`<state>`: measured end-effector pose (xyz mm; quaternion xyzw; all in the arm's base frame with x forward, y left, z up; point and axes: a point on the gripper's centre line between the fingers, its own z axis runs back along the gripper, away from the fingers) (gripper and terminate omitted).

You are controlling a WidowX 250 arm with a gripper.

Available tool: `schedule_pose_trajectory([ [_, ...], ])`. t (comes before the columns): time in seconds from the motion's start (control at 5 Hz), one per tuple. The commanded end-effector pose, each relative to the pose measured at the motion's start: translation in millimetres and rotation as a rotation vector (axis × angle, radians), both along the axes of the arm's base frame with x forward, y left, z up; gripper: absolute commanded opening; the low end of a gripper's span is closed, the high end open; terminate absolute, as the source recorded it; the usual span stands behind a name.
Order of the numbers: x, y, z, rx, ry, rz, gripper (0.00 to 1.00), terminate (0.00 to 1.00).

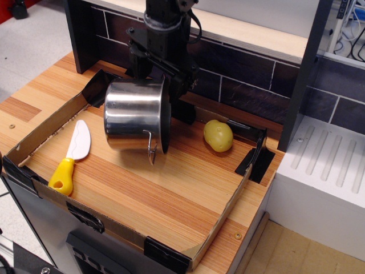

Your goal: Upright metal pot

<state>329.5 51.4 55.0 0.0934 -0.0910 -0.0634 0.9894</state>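
The metal pot [134, 117] lies on its side in the cardboard tray, its dark mouth facing right and one wire loop handle [151, 149] hanging at its rim. My black gripper [160, 81] hangs just above and behind the pot's upper rim. It looks open, with one finger [137, 67] behind the pot's wall and the other [178, 87] to the right of the rim. It holds nothing. The fingertips are partly hidden behind the pot.
A yellow potato [218, 135] lies right of the pot. A knife with a white blade and yellow handle [72, 154] lies at the left. Low cardboard tray walls [219, 220] ring the wooden board. A dark tiled wall and shelf stand behind. A white sink [325, 171] is at the right.
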Motion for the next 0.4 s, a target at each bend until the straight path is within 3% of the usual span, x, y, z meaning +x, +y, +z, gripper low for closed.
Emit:
schedule_pose_trajectory([
  [0.0,-2.2,-4.6,5.2,0.003,-0.037,-0.061,1.0,0.0],
  [0.2,-5.0,-4.6,6.8,0.0,-0.053,-0.068,0.0,0.0],
])
